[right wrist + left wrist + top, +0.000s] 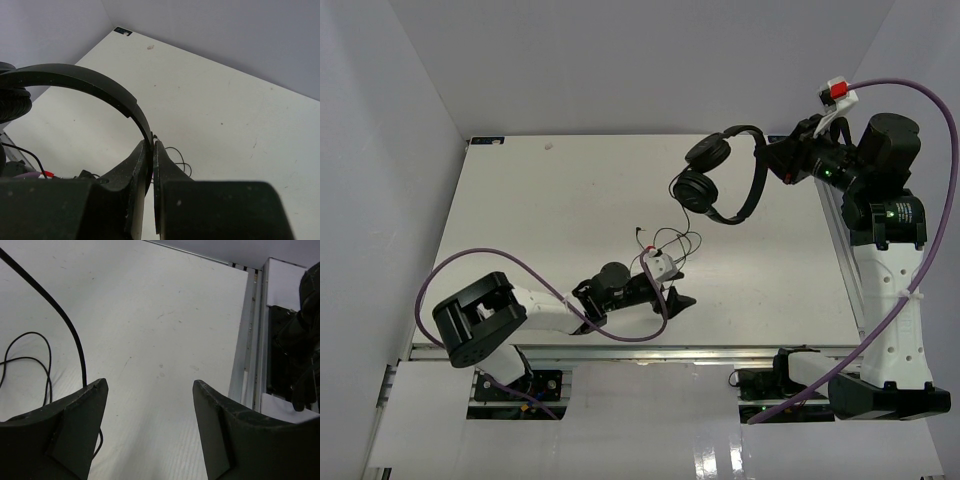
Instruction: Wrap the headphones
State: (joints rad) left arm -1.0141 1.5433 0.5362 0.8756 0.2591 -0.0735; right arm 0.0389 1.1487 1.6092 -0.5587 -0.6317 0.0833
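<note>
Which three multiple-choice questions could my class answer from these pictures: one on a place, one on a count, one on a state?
1. Where are the headphones?
A. Lying flat on the table
B. Held up by the right pincer
C. Hooked on the wall

2. How many ear cups show from above?
A. One
B. Two
C. Three

3. What state is the left pincer in?
A. Open
B. Shut on the cord
C. Shut on a cup

Answers:
1 B, since the right wrist view shows its fingers clamping the headband.
2 B, since two round cups hang together.
3 A, since a wide gap separates its fingers.
</note>
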